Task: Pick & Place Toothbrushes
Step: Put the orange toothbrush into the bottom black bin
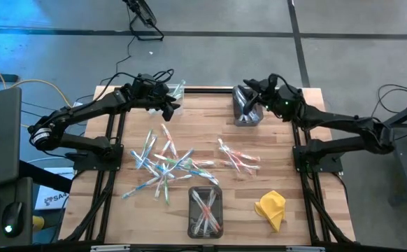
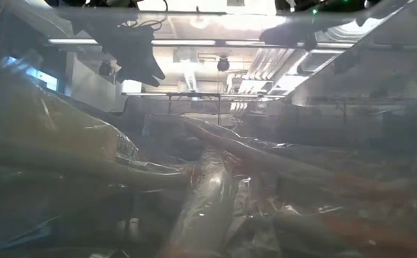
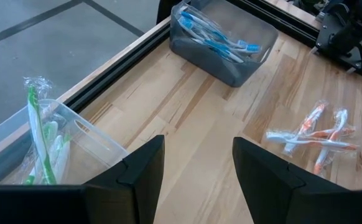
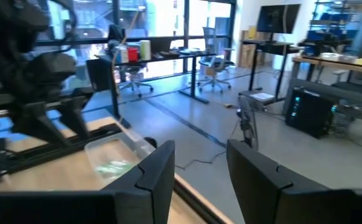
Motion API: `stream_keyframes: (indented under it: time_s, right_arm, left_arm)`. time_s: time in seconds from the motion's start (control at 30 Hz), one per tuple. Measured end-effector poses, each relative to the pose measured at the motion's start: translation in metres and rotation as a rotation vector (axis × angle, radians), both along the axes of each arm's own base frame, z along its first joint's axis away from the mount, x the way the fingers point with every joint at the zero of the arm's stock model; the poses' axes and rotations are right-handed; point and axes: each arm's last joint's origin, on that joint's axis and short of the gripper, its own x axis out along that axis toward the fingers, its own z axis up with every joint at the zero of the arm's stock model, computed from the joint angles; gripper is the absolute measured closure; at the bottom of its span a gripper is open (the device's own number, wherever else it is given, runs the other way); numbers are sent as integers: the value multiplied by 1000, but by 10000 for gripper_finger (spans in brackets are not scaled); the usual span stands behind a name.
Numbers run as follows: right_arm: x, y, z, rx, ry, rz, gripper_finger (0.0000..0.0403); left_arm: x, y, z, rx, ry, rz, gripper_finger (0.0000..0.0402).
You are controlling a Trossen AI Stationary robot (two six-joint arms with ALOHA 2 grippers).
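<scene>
Loose toothbrushes (image 1: 167,162) lie mid-counter, long axes crisscrossed, nearer the left end effector (image 1: 170,105), which hovers open and empty; the right end effector (image 1: 251,103), empty and part-open, hangs over the grey bin (image 1: 247,117)

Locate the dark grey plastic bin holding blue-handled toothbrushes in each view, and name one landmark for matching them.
High view: the dark grey plastic bin sits at the table's far edge, under the right gripper.
Low view: not identifiable; wrapped plastic fills the picture.
Left wrist view: the bin stands beside the black table rail, blue toothbrushes inside.
Right wrist view: not in it.
Shared landmark: the clear plastic bin of green toothbrushes.
</scene>
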Motion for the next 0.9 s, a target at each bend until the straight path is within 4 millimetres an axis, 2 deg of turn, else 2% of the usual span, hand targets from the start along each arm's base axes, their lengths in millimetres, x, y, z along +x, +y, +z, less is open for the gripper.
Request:
stream_keyframes:
  time_s: [0.6, 0.73, 0.9]
  right_arm:
    - [16, 42, -2, 64, -28, 132, 265]
    - [20, 50, 7, 65, -15, 144, 265]
    - [35, 55, 20, 62, 63, 154, 265]
  left_arm:
    - [0, 0, 0, 0, 0, 0, 215]
    - [0, 0, 0, 0, 0, 0, 215]
    - [0, 0, 0, 0, 0, -1, 215]
